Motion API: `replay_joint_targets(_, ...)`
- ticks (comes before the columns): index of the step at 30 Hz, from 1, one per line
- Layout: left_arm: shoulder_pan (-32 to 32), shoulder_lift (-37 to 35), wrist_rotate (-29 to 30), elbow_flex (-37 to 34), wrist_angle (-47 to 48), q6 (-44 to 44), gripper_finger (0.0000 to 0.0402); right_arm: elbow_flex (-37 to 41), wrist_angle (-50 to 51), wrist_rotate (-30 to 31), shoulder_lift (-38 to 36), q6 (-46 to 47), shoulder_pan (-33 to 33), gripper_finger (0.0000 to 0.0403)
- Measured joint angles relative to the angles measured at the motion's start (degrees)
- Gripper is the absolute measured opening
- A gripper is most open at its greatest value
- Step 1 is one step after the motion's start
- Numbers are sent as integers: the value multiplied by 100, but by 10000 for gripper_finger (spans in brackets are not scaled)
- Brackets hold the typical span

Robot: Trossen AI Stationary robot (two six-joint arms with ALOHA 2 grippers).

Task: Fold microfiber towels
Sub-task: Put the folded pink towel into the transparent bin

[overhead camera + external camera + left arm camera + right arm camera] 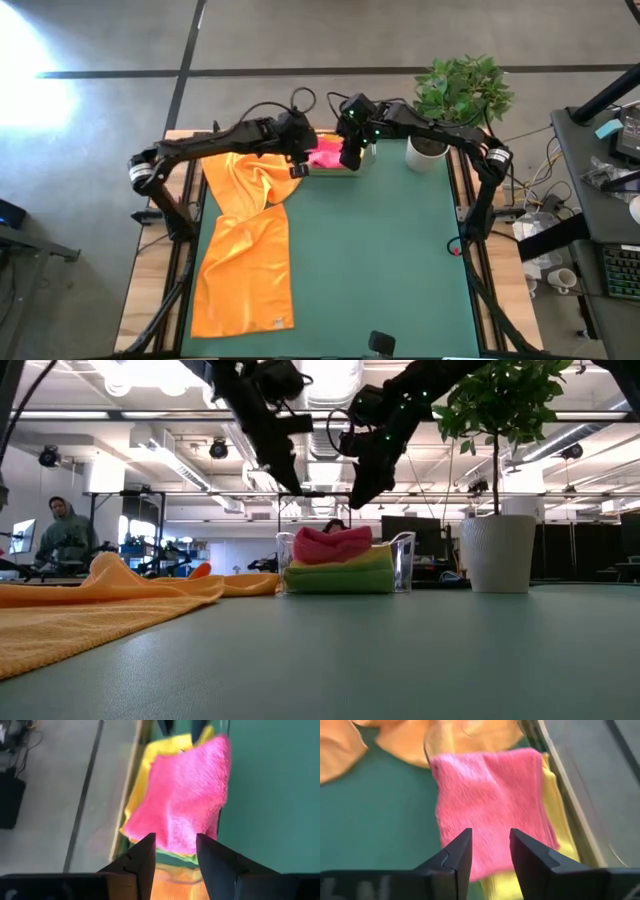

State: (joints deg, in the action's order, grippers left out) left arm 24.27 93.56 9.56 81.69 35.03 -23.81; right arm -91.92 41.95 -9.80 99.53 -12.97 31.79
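Note:
A hot pink towel (335, 545) lies folded on top of a yellow towel (375, 558) and a lime green one (340, 582), stacked in a clear tray (405, 560) at the table's far edge. In the high view the pink towel (325, 155) sits between both grippers. My left gripper (290, 485) and my right gripper (360, 495) hang open just above the stack, clear of it. Both wrist views look down on the pink towel (185, 795) (490, 805). A large orange towel (245, 250) lies spread along the table's left side, bunched at its far end.
A potted plant in a white pot (428, 155) stands right of the tray at the far edge. The green mat (390, 260) is bare in the middle and right. A person (65, 530) sits in the room behind the table.

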Motion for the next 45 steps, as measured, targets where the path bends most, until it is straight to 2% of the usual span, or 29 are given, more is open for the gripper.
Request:
replay_joint_targets(6, 34, -753, 1, -88, 228, 810, 125, 3, -68, -305, 385, 242, 227, 100)
replay_joint_targets(10, 48, -1229, 11, -161, 334, 1138, 125, 4, -90, -660, 560, 446, 378, 59)
replay_joint_targets(14, 49, -1543, 9, -227, 338, 1299, 125, 4, -93, -691, 659, 764, 464, 15)
replay_joint_targets(21, 49, -1660, 9, -260, 340, 1315, 125, -361, -67, -673, 644, 853, 318, 9)
replay_joint_targets(26, 49, -1584, 9, -261, 365, 1412, 125, -1065, -68, -663, 771, 885, 303, 8)
replay_joint_targets(31, 49, -1533, 9, -262, 450, 1451, 125, -1957, 120, -540, 1294, 1003, 406, 8)
replay_joint_targets(38, 49, -1537, 9, -262, 496, 1453, 125, -3176, 1730, -543, 2483, 705, 409, 8)
replay_joint_targets(45, 49, -1539, 9, -262, 507, 1451, 125, -3423, 2482, -564, 2873, 494, 411, 8)
